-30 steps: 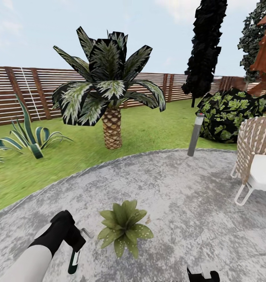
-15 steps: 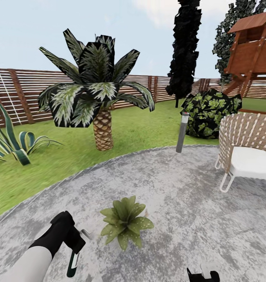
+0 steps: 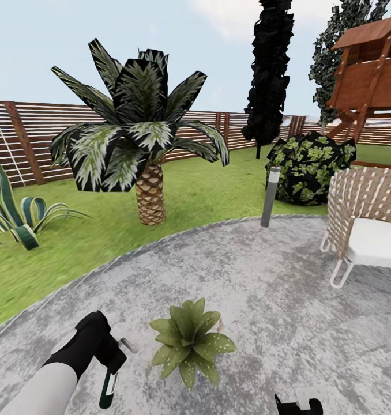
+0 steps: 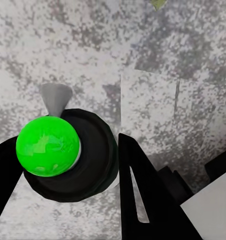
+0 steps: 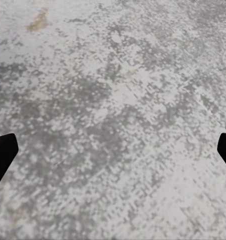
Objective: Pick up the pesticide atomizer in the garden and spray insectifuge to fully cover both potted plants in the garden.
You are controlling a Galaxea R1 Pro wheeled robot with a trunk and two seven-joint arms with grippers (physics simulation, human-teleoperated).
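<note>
We pinch the pesticide atomizer (image 3: 109, 387) in our left gripper (image 3: 106, 360), nozzle toward the potted plant (image 3: 190, 340) just beside it at three o'clock on the stone patio (image 3: 264, 271). Our right gripper (image 5: 113, 150) hangs spread over bare stone. The palm (image 3: 141, 144) stands at twelve o'clock.

On the patio (image 3: 264, 300), the potted plant (image 3: 190, 340) sits just right of my left tool (image 3: 112, 360), which grips the pesticide atomizer (image 3: 108, 389). Palm (image 3: 141, 144) stands behind on lawn (image 3: 74, 248); chair (image 3: 365, 225) right.
</note>
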